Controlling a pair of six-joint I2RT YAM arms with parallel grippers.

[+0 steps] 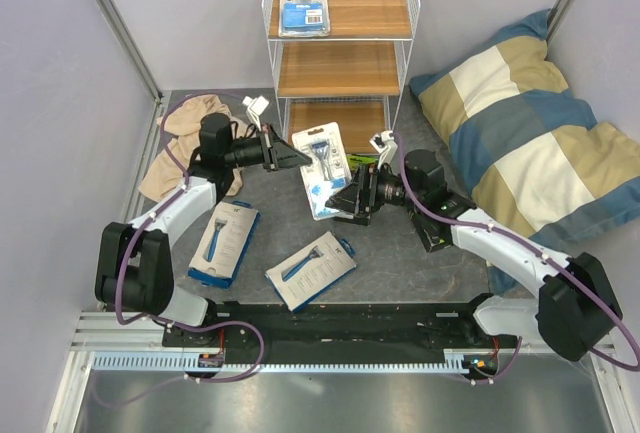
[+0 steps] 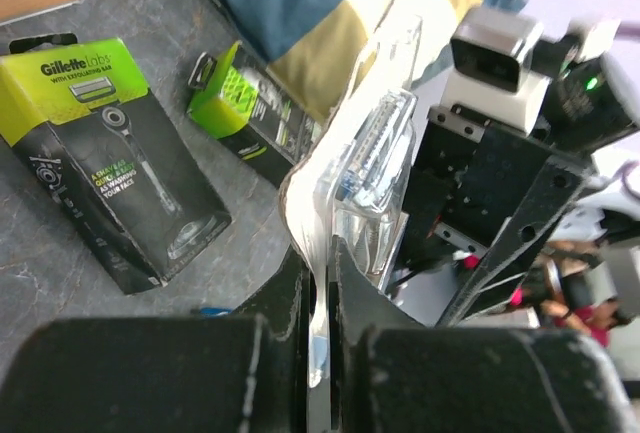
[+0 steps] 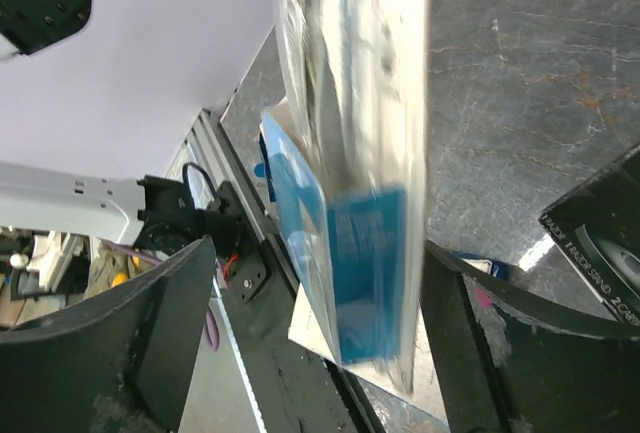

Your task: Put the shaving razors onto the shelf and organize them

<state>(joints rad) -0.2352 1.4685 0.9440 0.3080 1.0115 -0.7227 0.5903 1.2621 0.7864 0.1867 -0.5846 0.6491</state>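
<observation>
Razor blister card hangs in mid-air between both arms, in front of shelf; left gripper clamped on its edge; right gripper jaws apart, straddling its lower end; second card on top board

Lab test cell: aluminium frame post, plain panel walls

Before the shelf, the left gripper and right gripper meet opposite ends of a blister card, a second blister card lies on its top board, and a left white pack and right white pack lie on the grey mat.
</observation>
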